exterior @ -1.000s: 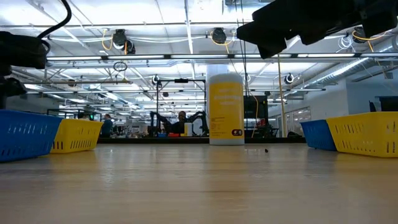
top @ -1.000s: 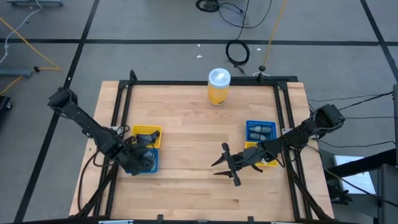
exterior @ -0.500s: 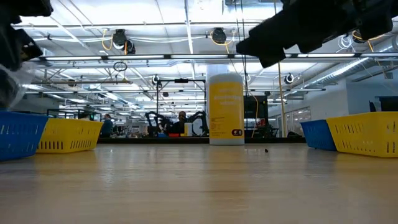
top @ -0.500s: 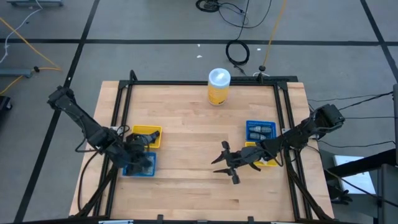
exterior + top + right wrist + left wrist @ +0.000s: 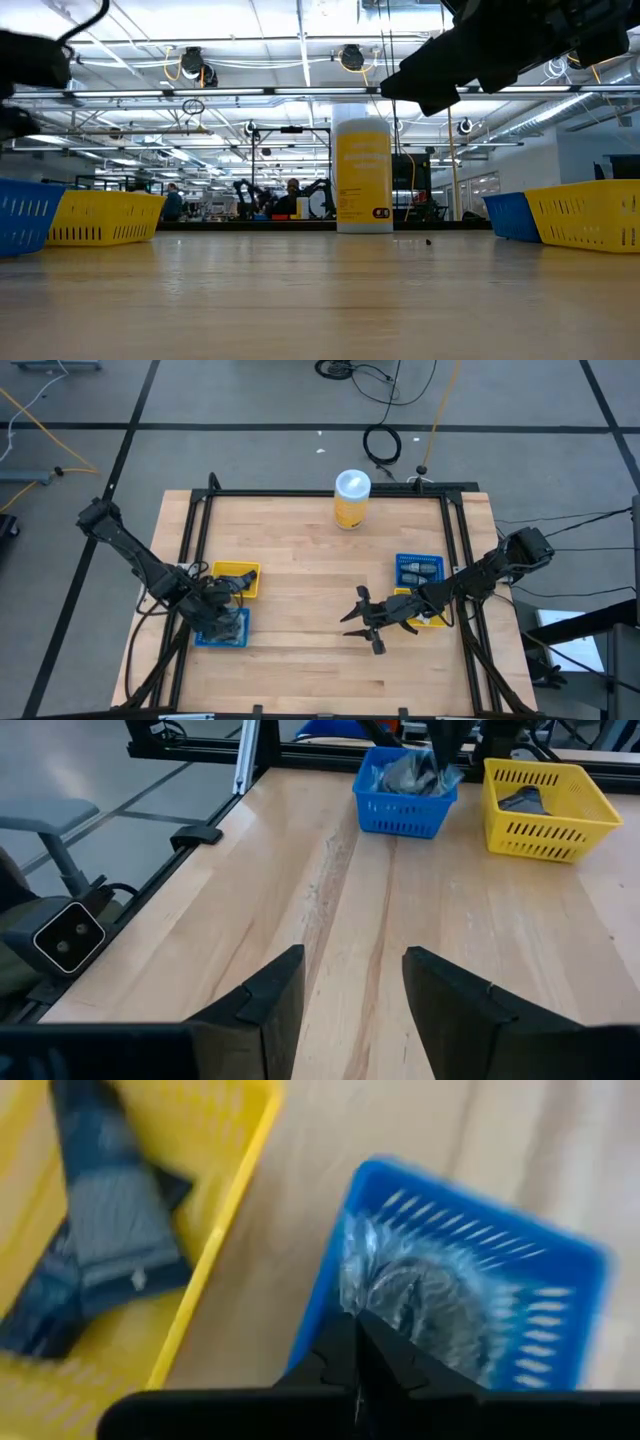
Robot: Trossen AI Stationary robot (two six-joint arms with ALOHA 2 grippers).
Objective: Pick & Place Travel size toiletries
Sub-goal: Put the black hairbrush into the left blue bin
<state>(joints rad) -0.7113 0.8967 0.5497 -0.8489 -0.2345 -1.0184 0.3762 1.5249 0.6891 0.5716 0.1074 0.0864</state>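
My left gripper (image 5: 218,610) hovers over the left blue tray (image 5: 205,638), fingers shut at a crinkly clear-wrapped dark-grey toiletry (image 5: 420,1290) that lies inside it. The left yellow tray (image 5: 250,572) next to it holds dark blue-black sachets (image 5: 110,1220). The right wrist view shows the same tray (image 5: 400,815) with the wrapper (image 5: 408,775) standing above its rim under the left gripper (image 5: 440,745). My right gripper (image 5: 362,622) hangs open over bare wood near the right trays, touching nothing. My left gripper pinches the clear wrapper's edge (image 5: 352,1285) between its two shut fingers, coming from above and pointing down. The wrapped toiletry rests inside the blue tray (image 5: 560,1270) below the fingers. The fingertips hide the exact place of contact.
A tall yellow canister (image 5: 351,498) with a white lid stands near the table's far edge. A blue tray (image 5: 418,570) with whitish tubes and a yellow tray (image 5: 432,618) sit on the right. A black frame runs round the table. Bare wood lies between the tray pairs.
My left gripper has risen a little over the blue tray. The blue tray has slid a little toward the table's near-left corner. The right arm has sunk a little.
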